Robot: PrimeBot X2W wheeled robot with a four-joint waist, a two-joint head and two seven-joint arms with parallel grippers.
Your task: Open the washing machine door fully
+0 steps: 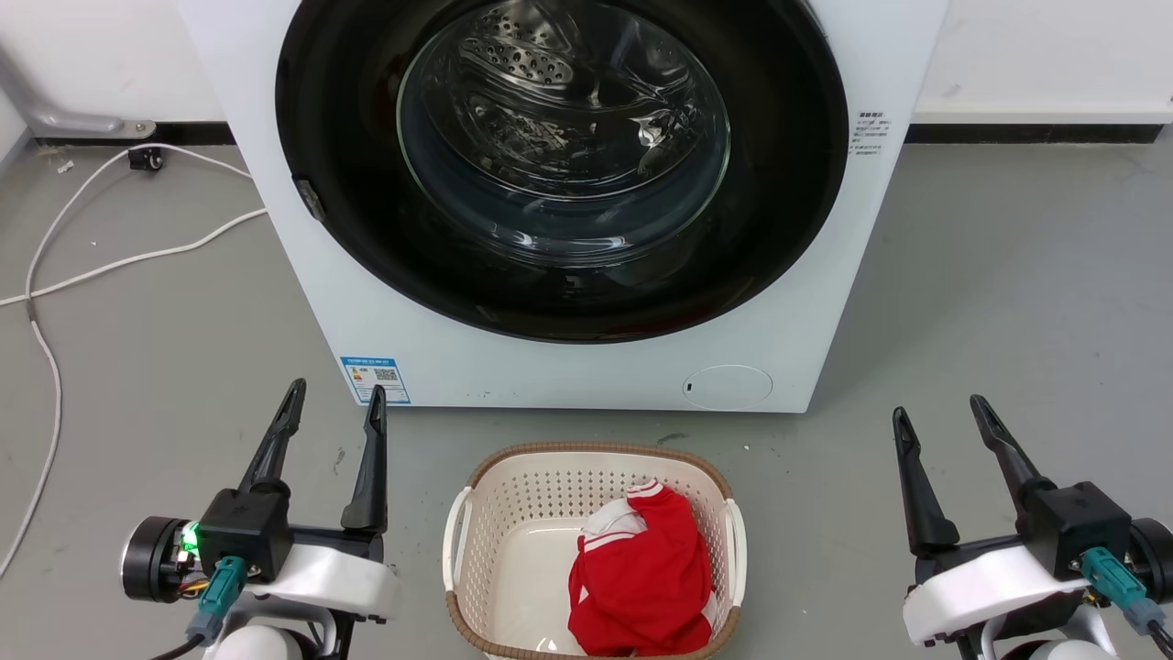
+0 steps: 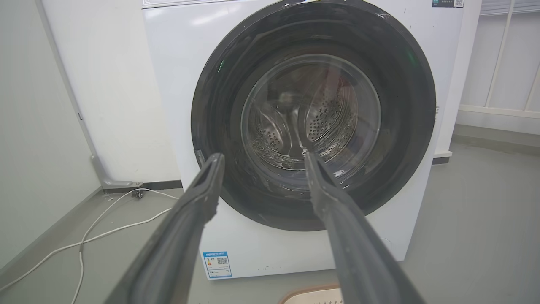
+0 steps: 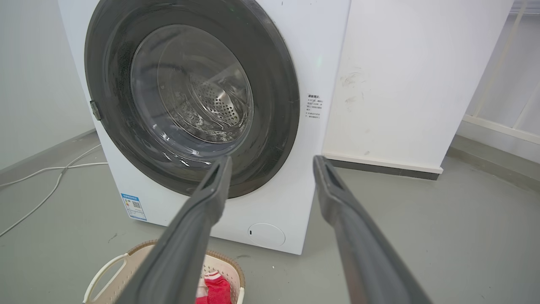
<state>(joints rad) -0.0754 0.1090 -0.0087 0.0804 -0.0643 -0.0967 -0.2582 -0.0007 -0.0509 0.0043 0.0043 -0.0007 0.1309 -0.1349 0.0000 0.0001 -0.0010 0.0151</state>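
Note:
The white washing machine (image 1: 275, 183) (image 2: 177, 63) (image 3: 320, 50) stands straight ahead on the floor. Its round washing machine door (image 1: 788, 211) (image 2: 405, 109) (image 3: 274, 84), a glossy black rim around clear bulging glass, lies flat against the front, closed. A small latch tab shows on the rim's left edge. My left gripper (image 1: 336, 395) hovers open low at the left, short of the machine's lower left corner. My right gripper (image 1: 942, 410) is open at the lower right, off the machine's right side. Both hold nothing. In each wrist view the open fingers (image 2: 198, 198) (image 3: 337, 198) point at the door.
A beige laundry basket (image 1: 495, 513) (image 3: 101, 274) holding a red and white garment (image 1: 646, 573) sits on the grey floor between my grippers, just before the machine. White cables (image 1: 55, 275) trail across the floor at the left. A white wall runs behind.

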